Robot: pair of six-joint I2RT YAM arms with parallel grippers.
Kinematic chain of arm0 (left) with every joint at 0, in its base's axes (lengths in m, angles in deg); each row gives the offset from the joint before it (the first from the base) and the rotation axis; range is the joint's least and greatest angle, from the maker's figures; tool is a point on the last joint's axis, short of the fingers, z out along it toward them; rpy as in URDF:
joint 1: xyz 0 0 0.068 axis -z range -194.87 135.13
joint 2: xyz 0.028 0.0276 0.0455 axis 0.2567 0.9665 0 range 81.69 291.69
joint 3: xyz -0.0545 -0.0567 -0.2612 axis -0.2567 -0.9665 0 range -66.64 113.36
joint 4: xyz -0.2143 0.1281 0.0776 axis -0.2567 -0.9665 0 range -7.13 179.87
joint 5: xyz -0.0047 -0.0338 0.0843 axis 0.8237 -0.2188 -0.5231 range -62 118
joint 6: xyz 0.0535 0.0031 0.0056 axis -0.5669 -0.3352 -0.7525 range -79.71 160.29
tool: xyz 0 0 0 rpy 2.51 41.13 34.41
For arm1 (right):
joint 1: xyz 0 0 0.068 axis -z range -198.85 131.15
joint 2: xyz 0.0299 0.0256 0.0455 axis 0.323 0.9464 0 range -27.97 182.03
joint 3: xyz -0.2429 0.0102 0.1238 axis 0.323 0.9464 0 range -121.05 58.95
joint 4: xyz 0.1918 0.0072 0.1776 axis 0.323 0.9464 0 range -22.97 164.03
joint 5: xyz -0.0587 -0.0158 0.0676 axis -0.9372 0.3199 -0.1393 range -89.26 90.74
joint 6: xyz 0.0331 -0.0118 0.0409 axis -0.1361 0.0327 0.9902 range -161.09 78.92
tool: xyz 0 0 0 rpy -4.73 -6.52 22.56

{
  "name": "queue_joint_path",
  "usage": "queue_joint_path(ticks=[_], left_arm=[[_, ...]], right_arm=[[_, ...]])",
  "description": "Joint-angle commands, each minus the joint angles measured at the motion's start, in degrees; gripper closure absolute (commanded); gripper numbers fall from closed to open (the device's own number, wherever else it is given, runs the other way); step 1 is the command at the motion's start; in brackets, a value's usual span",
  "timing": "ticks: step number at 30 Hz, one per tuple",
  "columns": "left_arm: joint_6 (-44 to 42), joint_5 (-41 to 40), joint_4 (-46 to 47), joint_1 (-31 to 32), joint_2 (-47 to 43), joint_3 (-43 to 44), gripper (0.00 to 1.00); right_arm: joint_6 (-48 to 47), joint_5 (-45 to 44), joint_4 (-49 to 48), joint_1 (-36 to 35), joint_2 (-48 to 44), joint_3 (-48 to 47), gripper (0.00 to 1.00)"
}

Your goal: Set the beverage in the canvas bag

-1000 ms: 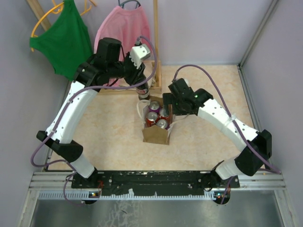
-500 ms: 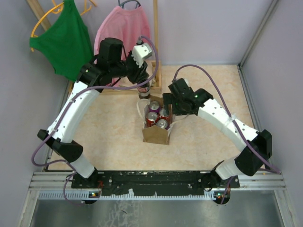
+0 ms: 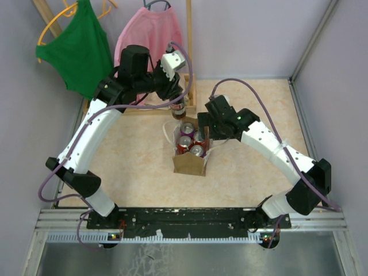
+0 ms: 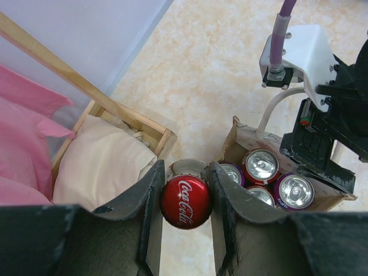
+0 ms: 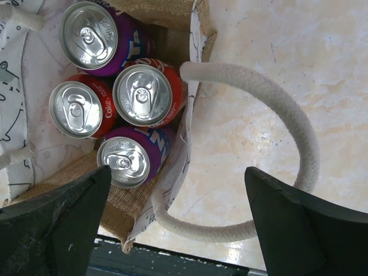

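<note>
Red-capped bottle: gripped in my left tool; logo legible only from left wrist.
Canvas bag: four cans inside.
Right tool: spread wide, rope handle between.

The canvas bag is coarse woven tan cloth with matt white twisted-rope handles. Its cans have shiny metal tops. The beverage shows a glossy red cap.
</note>
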Motion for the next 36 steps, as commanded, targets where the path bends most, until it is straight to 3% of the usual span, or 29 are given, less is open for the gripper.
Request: queue_joint_path(ticks=[1,19,36], left_arm=[[1.06,2.70,9.99,0.35,-3.15,2.46,1.00],[6.82,10.83,7.40,0.70,-5.26,1.12,1.00],[9.62,18.85,3.74,1.26,-13.80,-10.80,1.00]], right_arm=[[0.25,-0.78,-2.64,0.40,-3.41,-0.37,0.01],[0.12,-0.91,-2.64,0.52,-3.51,-0.23,0.01],[0.03,-0.68,-2.46,0.66,-2.51,-0.51,0.01]])
